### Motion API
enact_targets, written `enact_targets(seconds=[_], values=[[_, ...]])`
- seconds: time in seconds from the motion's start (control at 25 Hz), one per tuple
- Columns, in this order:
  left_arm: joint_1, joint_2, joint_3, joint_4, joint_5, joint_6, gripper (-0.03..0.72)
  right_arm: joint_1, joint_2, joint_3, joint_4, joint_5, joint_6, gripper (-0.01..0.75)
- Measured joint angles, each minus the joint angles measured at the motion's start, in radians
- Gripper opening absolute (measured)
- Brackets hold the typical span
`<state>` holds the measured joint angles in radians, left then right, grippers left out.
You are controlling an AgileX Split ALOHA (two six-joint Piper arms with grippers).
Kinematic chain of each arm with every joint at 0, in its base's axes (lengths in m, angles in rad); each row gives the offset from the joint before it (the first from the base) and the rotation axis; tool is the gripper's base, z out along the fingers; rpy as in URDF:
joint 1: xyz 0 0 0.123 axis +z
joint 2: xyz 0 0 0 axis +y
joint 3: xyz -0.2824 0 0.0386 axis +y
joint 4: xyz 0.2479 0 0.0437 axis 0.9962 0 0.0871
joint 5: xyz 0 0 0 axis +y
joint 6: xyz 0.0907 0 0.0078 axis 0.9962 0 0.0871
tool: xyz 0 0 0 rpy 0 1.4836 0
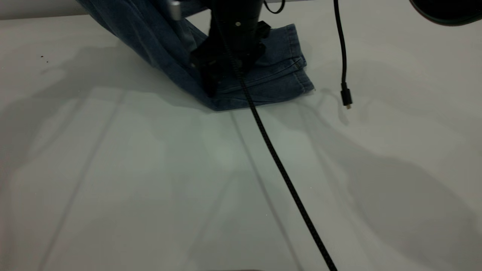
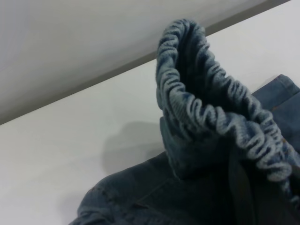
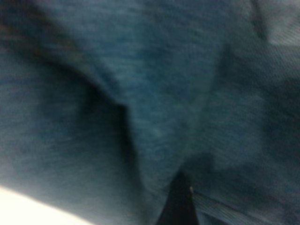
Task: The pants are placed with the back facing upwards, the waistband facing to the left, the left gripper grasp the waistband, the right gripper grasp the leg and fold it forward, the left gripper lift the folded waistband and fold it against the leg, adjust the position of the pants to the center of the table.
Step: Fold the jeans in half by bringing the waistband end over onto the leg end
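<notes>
The blue denim pants (image 1: 275, 77) lie folded at the far middle of the white table (image 1: 150, 169), with the leg hem (image 1: 292, 41) toward the right. From the fold, denim rises steeply up and left, past the top of the exterior view. The left wrist view shows the ruffled waistband (image 2: 211, 108) held up in the air above the pants. My left gripper (image 2: 236, 190) is shut on the waistband, its jaws buried in dark cloth. My right gripper (image 1: 211, 82) stands over the fold with its tip down on the denim. Its wrist view is filled with denim (image 3: 154, 93) behind one dark fingertip (image 3: 178, 204).
A black braided cable (image 1: 286, 177) runs from the gripper across the table to the near right edge. A thin black cable with a plug (image 1: 346, 98) hangs at the right. A dark rounded part (image 1: 448, 13) sits at the top right corner.
</notes>
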<state>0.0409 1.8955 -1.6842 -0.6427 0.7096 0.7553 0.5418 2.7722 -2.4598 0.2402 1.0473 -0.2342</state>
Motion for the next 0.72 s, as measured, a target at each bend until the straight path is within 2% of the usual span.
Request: enact_targets(seconds=[0.24, 0.4, 0.56, 0.72], values=[[-0.019, 0.000, 0.000, 0.001, -0.008, 0.000, 0.048, 0.080, 0.007, -0.001, 0.049, -0.065, -0.013, 0.512], [-0.041, 0.000, 0.000, 0.001, -0.008, 0.000, 0.048, 0.113, 0.007, -0.041, 0.062, -0.055, -0.019, 0.512], [-0.052, 0.000, 0.000, 0.001, -0.006, 0.000, 0.048, 0.096, 0.007, -0.185, 0.061, 0.053, -0.019, 0.512], [-0.055, 0.000, 0.000, -0.001, 0.005, 0.000, 0.048, 0.035, 0.007, -0.366, 0.044, 0.180, 0.001, 0.501]])
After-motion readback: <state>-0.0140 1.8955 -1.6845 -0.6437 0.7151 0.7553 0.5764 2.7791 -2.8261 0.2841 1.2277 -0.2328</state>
